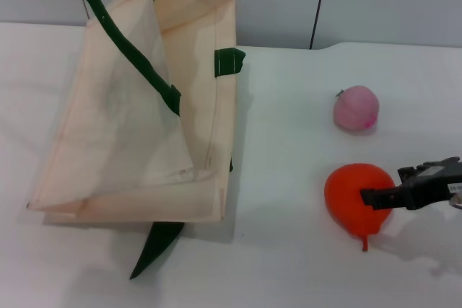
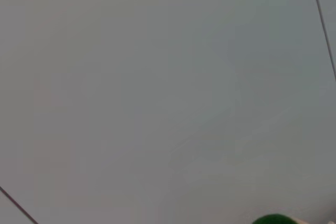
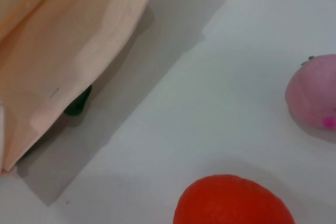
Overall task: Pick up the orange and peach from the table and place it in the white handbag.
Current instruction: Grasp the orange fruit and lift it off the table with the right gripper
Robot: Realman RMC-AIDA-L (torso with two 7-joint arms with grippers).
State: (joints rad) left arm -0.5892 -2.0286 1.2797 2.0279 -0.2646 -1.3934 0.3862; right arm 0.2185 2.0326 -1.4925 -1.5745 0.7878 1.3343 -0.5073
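Observation:
The orange [image 1: 355, 194] lies on the table at the right front, its pointed tip toward me; it also fills the lower edge of the right wrist view as the orange [image 3: 233, 203]. My right gripper [image 1: 378, 197] reaches in from the right and overlaps the orange's right side. The pale pink peach [image 1: 356, 108] sits farther back, apart from the orange, and shows as the peach [image 3: 314, 97] too. The white handbag [image 1: 137, 135] stands on the left, mouth held up by a green handle [image 1: 108, 23] that runs out of the top of the head view. My left gripper is out of view.
A second green handle [image 1: 155, 247] trails from under the bag toward the table's front. A green side tab [image 1: 229, 61] sticks out at the bag's right edge. Bare white table [image 1: 281, 149] lies between bag and fruits. The left wrist view shows only grey wall and a green sliver of handle [image 2: 273, 219].

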